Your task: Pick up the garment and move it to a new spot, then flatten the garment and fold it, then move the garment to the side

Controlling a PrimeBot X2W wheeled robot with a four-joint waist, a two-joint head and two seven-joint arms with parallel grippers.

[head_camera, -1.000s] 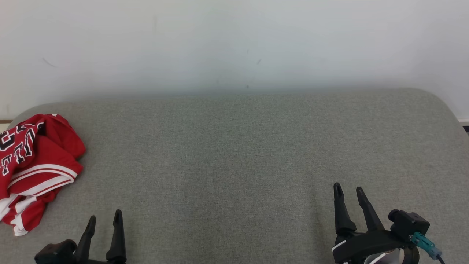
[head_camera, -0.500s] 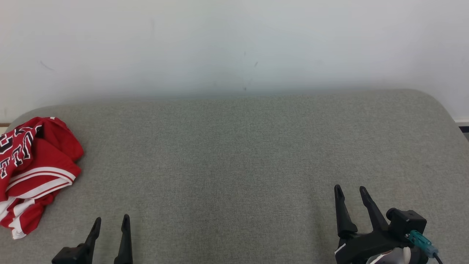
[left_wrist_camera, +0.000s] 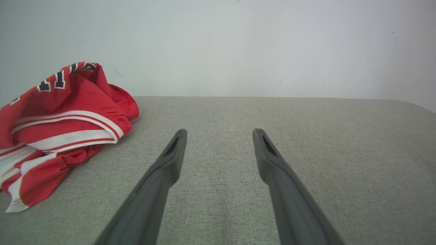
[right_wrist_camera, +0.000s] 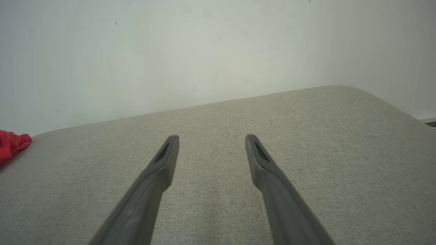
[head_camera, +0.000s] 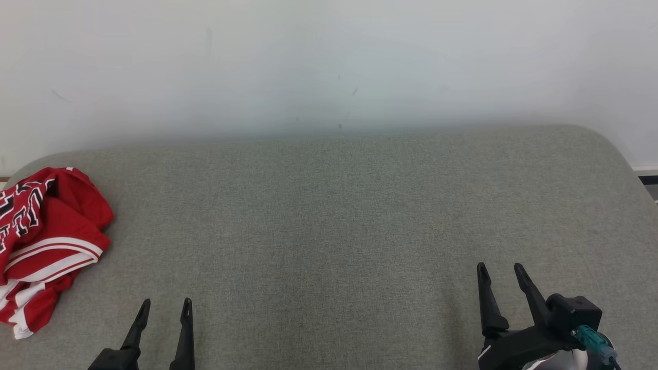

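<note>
Leftward, crumpled garment (head_camera: 51,226) on cushion (head_camera: 329,231)

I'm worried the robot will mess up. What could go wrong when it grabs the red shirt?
The red shirt lies crumpled at the left edge of the gray cushion, so a clumsy nudge might push it off. The open left gripper may also pinch several bunched layers at once, making flattening harder.

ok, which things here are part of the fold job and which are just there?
Job:
- garment, red, crumpled at the surface's left end
- left gripper, open, empty
- right gripper, open, empty

Just there:
- grey surface
- wall
- teal plug by the right gripper
</note>
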